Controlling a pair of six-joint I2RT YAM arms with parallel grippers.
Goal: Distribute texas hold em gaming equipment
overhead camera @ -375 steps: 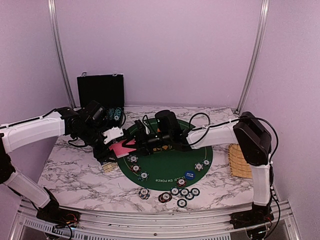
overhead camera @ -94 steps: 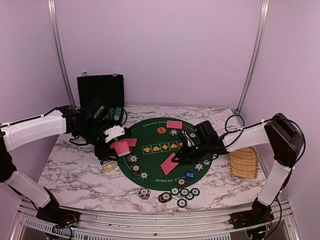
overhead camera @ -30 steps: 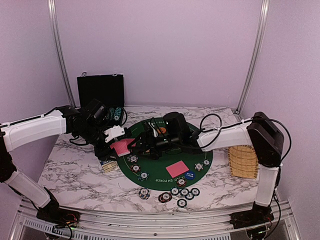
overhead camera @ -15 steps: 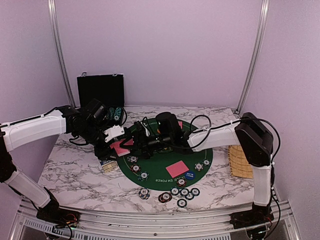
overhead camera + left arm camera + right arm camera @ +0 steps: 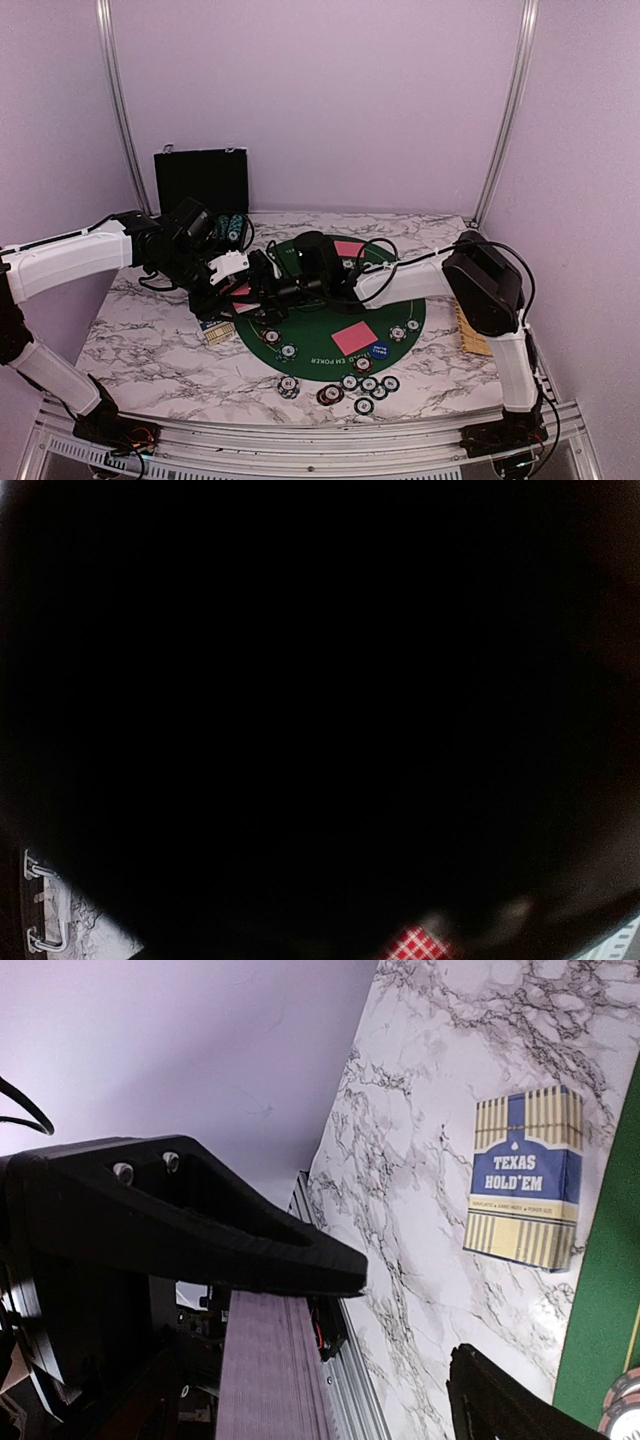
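My left gripper (image 5: 228,280) stands at the left edge of the green poker mat (image 5: 400,300), shut on a deck of red-backed playing cards (image 5: 241,291). My right gripper (image 5: 262,288) reaches across the mat to that deck, jaws open. In the right wrist view the deck's striped edge (image 5: 270,1370) lies against the upper finger, inside my open right gripper (image 5: 410,1320). Single cards lie on the mat's far side (image 5: 350,248) and near side (image 5: 353,338). Poker chips (image 5: 352,386) cluster by the mat's near edge. The left wrist view is almost black, showing a red checked card corner (image 5: 420,945).
A Texas Hold'em card box (image 5: 218,331) (image 5: 525,1175) lies on the marble left of the mat. The black chip case (image 5: 200,180) stands open at the back left. A wicker basket (image 5: 468,338) sits at the right, mostly behind my right arm. A blue button (image 5: 378,350) lies on the mat.
My right arm has swung left across the mat until its open jaws reach the deck. The left arm has held still with the deck.
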